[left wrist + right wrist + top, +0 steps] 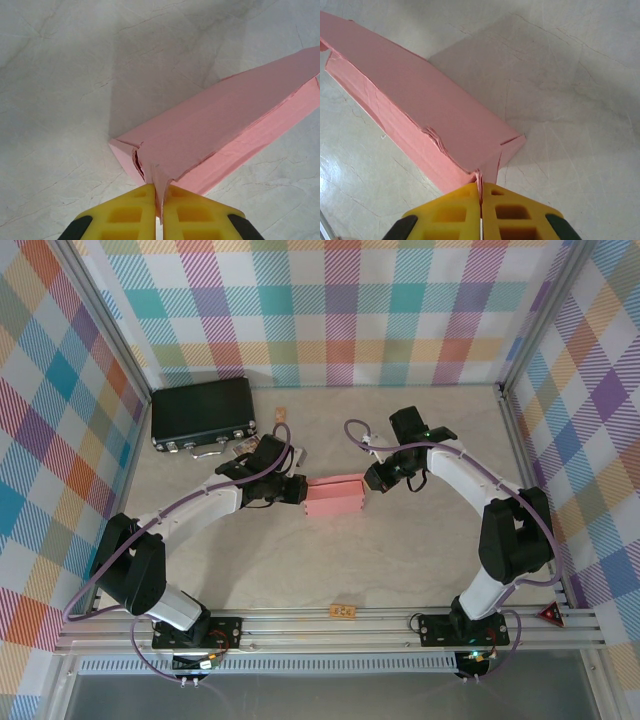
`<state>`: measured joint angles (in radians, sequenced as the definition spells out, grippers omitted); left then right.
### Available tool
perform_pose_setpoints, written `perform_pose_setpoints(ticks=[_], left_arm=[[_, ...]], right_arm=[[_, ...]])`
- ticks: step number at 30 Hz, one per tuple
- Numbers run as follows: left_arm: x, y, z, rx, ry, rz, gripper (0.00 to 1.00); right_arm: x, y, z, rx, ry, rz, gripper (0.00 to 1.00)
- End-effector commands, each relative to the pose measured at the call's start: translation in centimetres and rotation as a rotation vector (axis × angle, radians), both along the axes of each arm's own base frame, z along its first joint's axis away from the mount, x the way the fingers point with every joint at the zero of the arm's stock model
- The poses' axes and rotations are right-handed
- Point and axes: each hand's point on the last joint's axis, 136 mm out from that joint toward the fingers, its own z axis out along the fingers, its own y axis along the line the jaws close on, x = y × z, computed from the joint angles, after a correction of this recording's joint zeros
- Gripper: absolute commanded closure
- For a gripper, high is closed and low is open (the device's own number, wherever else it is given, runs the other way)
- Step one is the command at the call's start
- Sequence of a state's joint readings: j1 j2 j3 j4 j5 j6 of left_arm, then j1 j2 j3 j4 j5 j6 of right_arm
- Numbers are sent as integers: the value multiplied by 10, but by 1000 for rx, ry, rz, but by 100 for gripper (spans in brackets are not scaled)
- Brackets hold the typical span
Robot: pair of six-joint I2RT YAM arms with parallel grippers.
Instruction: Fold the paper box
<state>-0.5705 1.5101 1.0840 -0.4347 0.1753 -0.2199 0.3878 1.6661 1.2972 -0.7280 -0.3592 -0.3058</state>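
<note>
While the paper box (334, 498) already stands as a rectangular shell at mid-frame on the table (420, 560), we judge the ends unfinished: our left gripper (159, 192) and right gripper (481, 190) each pinch a pink end flap, clamped tight. Tucking those flaps seems left. The black case (203, 412) sits upper left, well apart, blocking nothing.

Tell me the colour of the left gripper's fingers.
Yellow; the fingers show best in the left wrist view.
</note>
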Motion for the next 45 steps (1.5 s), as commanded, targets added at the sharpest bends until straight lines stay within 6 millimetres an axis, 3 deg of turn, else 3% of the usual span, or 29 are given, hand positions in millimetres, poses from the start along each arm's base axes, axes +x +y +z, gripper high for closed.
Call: perform_pose_setpoints(ticks=[1, 12, 24, 37, 45], left_arm=[[5, -6, 7, -48, -8, -6, 89], [5, -6, 5, -42, -3, -7, 87], [5, -10, 2, -52, 10, -15, 83], [5, -9, -2, -43, 23, -14, 84], [5, -8, -2, -38, 23, -13, 83]], right_arm=[[-1, 8, 8, 26, 14, 14, 91], [-2, 13, 22, 56, 33, 3, 90], [-8, 14, 8, 46, 102, -14, 86], [-10, 18, 10, 60, 129, -25, 86], [-12, 17, 8, 50, 149, -37, 76]])
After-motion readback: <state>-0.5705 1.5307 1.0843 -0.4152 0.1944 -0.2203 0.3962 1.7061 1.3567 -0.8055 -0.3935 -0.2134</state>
